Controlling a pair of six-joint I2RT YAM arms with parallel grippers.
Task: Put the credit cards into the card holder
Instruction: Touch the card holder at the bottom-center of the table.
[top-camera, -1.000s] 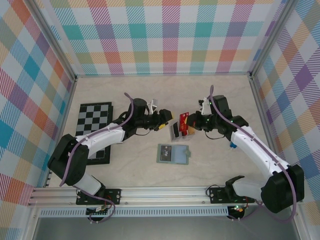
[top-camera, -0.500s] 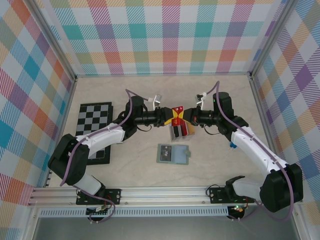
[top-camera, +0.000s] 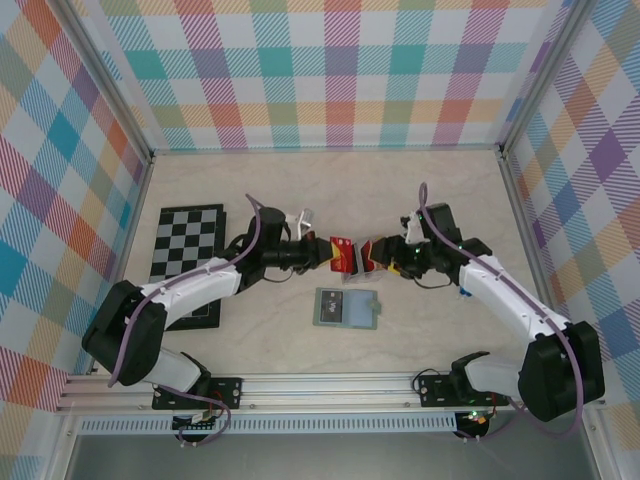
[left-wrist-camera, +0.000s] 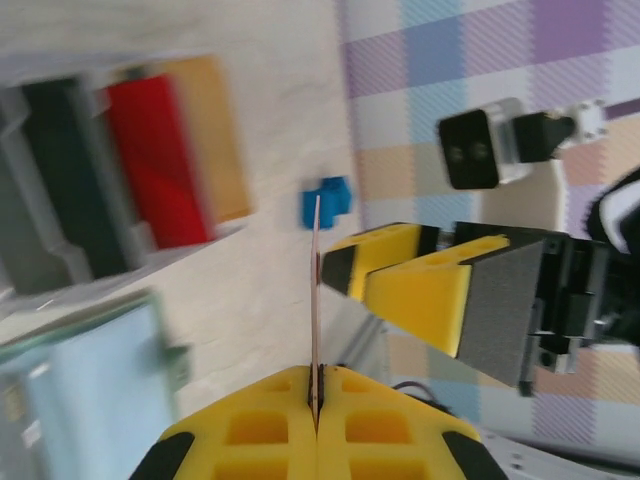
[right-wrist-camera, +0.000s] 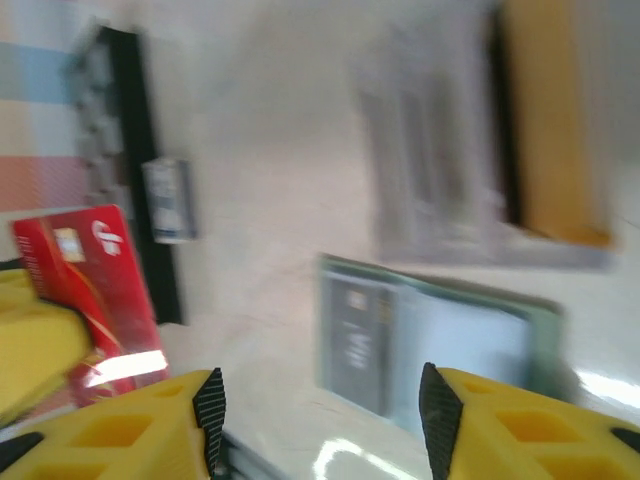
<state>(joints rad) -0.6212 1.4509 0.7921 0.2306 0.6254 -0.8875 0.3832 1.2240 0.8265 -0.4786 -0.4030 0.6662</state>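
Credit cards mostly lay in a clear tray, not the sage-green card holder. Left claw clamped one red card; right claw gaped.

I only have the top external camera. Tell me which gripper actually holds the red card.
Observer: The left gripper does. Its wrist view shows the red card edge-on, pinched between shut fingers.
Operator: Check the other one.
Observer: The right gripper is open in its wrist view, with nothing between its fingers.
Operator: Report the tray.
Observer: In the left wrist view the clear tray holds a black card, another red card and an orange card.
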